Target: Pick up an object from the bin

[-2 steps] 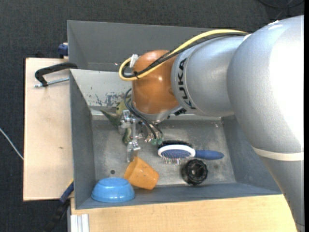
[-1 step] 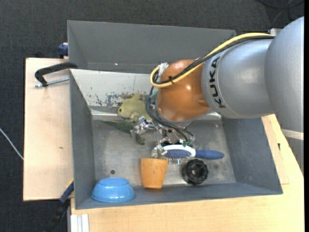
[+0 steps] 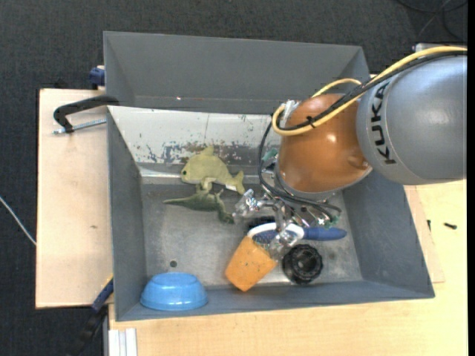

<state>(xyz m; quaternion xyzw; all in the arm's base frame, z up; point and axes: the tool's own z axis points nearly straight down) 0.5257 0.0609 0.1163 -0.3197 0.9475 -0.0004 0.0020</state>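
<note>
Grey bin (image 3: 223, 73) is sitting cluttered; gripper (image 3: 276, 225) is hovering over a white-and-blue thing (image 3: 263, 234), orange block (image 3: 249, 267) at its seven o'clock; grip indiscernible, nothing lifted yet.

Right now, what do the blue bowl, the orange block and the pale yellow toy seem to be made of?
Blue bowl: probably plastic, smooth, slight sheen. Orange block: perhaps foam or sponge, matt, rounded corners. Pale yellow toy: likely moulded plastic or rubber, dull and clean-edged.
</note>
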